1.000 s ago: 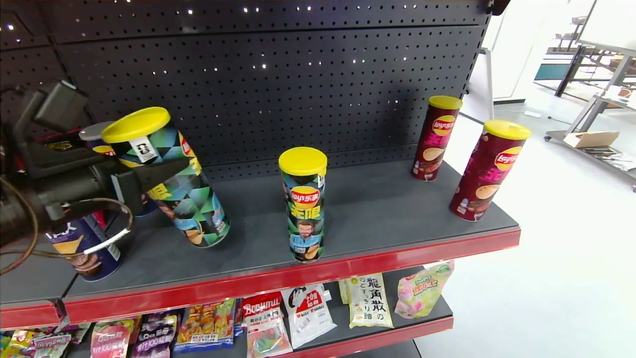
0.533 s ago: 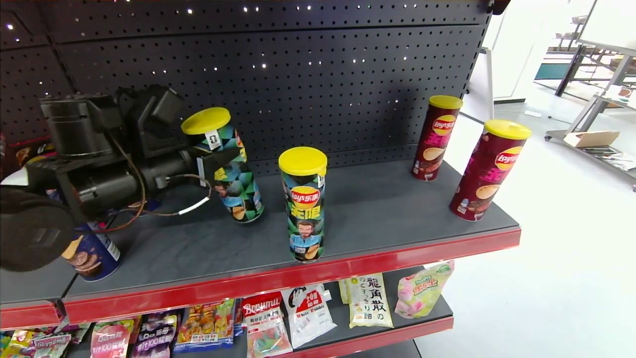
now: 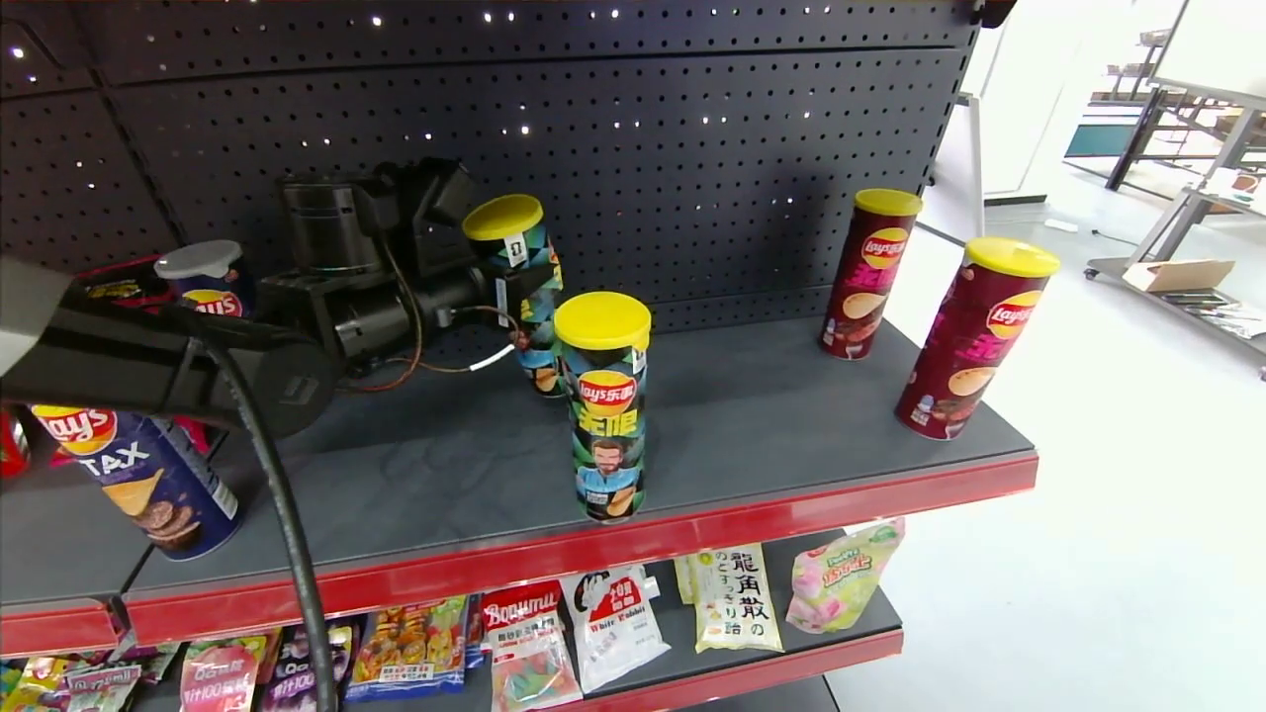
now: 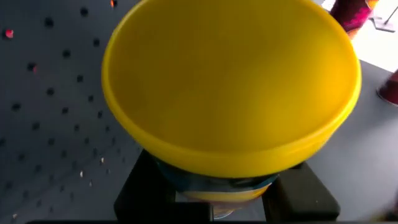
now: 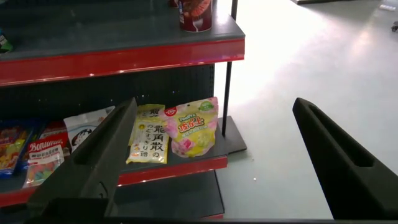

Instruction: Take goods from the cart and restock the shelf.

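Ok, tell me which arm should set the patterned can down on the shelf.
Left. The left gripper is shut on the patterned can, holding it over the back of the shelf, behind the matching upright can. The right gripper is open and empty, low down near the snack bags.

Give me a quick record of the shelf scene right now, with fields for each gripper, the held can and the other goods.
left gripper: shut on the patterned can, close to the pegboard
patterned can: yellow lid, behind the matching front can; contact with the top shelf unclear
right gripper: open, empty, facing snack bags on the lower shelf
maroon cans: two, upright at the top shelf's right end
blue cans: two, at its left end
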Motion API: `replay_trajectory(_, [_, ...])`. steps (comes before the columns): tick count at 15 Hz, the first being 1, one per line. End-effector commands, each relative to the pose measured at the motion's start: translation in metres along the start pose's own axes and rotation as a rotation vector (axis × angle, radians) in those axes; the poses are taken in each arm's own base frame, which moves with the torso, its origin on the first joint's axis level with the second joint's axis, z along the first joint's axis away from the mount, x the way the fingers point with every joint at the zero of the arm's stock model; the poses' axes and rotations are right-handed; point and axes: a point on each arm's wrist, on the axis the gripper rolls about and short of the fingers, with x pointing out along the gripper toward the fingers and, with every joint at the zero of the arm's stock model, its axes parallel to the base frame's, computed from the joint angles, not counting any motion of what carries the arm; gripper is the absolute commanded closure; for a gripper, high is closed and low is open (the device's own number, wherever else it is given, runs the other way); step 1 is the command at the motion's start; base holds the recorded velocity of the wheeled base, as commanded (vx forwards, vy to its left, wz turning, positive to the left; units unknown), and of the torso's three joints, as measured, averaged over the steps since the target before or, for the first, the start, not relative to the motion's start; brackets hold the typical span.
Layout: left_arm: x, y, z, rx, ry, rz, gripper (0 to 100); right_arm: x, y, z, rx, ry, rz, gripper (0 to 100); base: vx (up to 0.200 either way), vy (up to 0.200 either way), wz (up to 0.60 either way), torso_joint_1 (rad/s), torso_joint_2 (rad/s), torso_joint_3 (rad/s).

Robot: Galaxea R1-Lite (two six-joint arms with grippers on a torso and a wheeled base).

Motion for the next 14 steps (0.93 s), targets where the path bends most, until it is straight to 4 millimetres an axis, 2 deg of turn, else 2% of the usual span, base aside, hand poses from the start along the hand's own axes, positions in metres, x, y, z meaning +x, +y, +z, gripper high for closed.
replay_trajectory(1, [0.022,0.002,-0.011,0.002,0.009,-0.005,100,0.0,0.0,0.0,-0.001,0.001,0.0,0,0.0,0.0,0.0,0.0,0.0,0.0])
replay_trajectory(6, [0.045,-0.004,-0.016,0.012,-0.006,-0.026,100,0.0,0.0,0.0,-0.001,0.001,0.001,0,0.0,0.0,0.0,0.0,0.0,0.0])
replay_trajectory(14, [0.05,-0.009,-0.02,0.042,0.005,-0.016,100,0.0,0.0,0.0,-0.001,0.001,0.001,0,0.0,0.0,0.0,0.0,0.0,0.0])
